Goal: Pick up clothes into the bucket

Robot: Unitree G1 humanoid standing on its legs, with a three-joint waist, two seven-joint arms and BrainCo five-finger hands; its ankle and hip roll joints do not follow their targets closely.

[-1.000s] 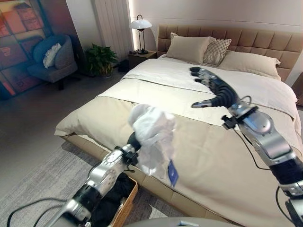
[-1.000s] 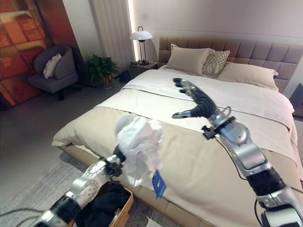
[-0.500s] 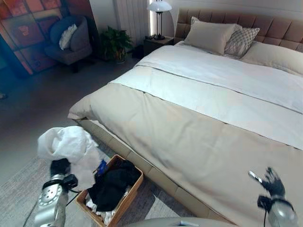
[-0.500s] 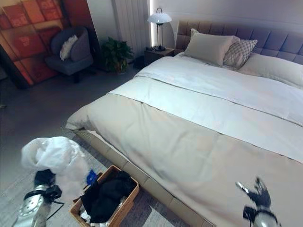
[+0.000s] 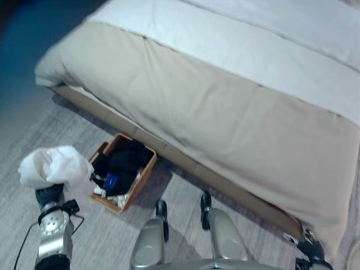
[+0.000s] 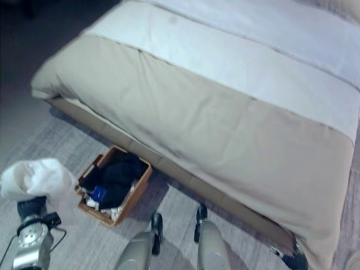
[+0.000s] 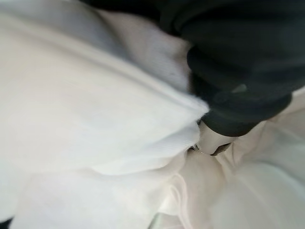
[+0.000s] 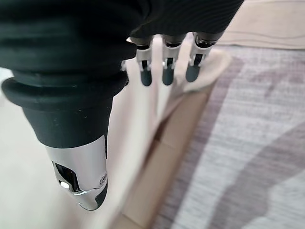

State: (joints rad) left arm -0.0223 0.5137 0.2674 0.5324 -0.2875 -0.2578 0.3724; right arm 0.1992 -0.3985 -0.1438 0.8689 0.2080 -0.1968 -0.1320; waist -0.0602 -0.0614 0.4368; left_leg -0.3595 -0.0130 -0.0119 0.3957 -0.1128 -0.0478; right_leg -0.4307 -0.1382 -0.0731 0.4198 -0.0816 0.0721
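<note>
**Transfer Step: White Garment Held Beside the Basket**

A bunched white garment (image 5: 53, 166) is carried above the rug (image 5: 112, 236), raised on the left hand (image 5: 49, 196), just beside the open wicker basket (image 5: 143, 169) that serves as the bucket. In the left wrist view the white cloth is seen gathered closely around the hand, and the fingers are taken to be clenched on it, although most of them are covered by the folds. The basket stands on the rug against the foot of the bed (image 5: 225, 112) and is already loaded with dark clothes (image 5: 126, 160) and a small blue item (image 5: 111, 181).

The right hand (image 8: 164, 67) hangs low at the near right corner of the bed, near the hanging edge of the bedcover (image 6: 315, 225); its fingers are extended and relaxed, and nothing is held.

The step in hand is judged to be the carry to the basket. For the next move, the garment must be brought directly over the basket opening and lowered before the fingers are released; otherwise the cloth may drape over the rim or fall onto the rug.
</note>
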